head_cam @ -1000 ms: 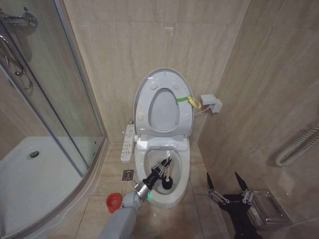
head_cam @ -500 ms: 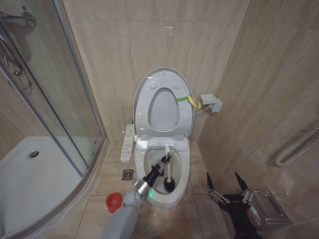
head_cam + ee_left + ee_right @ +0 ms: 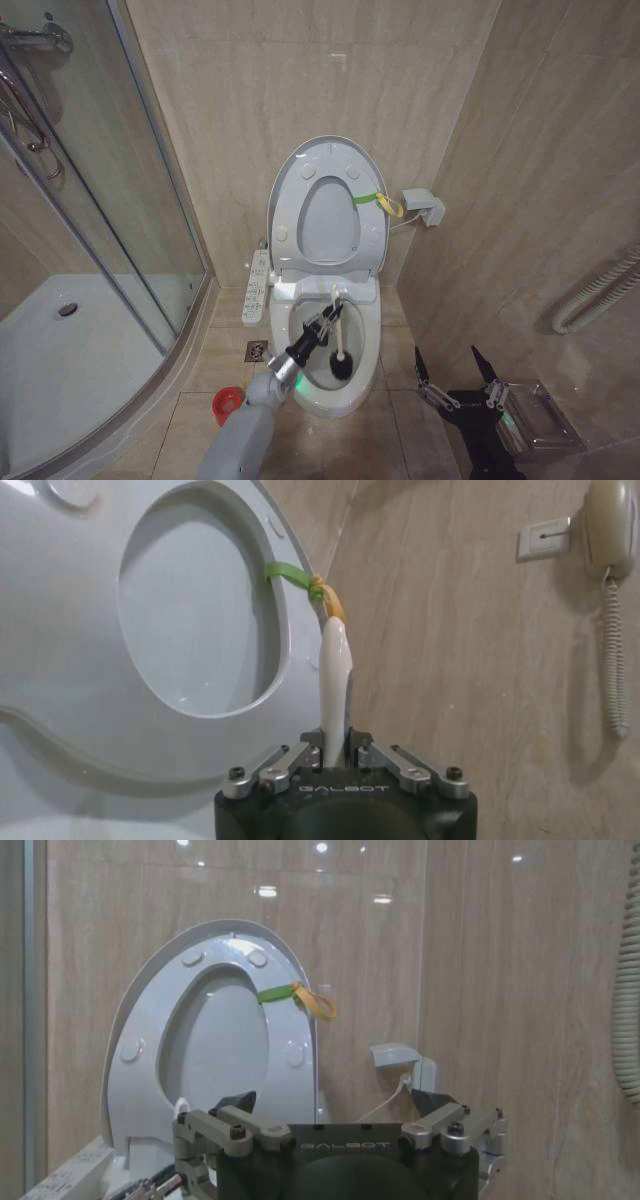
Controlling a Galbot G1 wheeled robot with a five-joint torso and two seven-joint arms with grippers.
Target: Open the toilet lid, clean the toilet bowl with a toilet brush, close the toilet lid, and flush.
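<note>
Left of our left fingers (image 3: 325, 325), the red round holder (image 3: 228, 404) stood on the floor tiles, just beside the toilet bowl (image 3: 362, 375), and the side control panel (image 3: 257, 287) ran along the bowl's near flank. Those fingers were clenched on the thin white handle of the toilet brush (image 3: 337, 318), about midway along it, so the handle rose past them toward the raised lid while the dark bristle head (image 3: 341, 367) sat below them, down inside the bowl.

To scrub well, we judged the grip should stay firm enough that the stick could not twist, and the head should be swept around the inner wall with steady pressure rather than lifted clear, where it might drip over the rim.

Beyond the fingers, the toilet lid (image 3: 331, 152) and the ring seat stood upright against the wall, with a green-yellow tag (image 3: 310, 586) on the seat's edge just past the handle's tip; a wide stroke could knock the handle into it.

Well to the right, our right fingers (image 3: 455, 380) hung released over the floor, close to a metal fixture (image 3: 545, 420) by the side wall.
</note>
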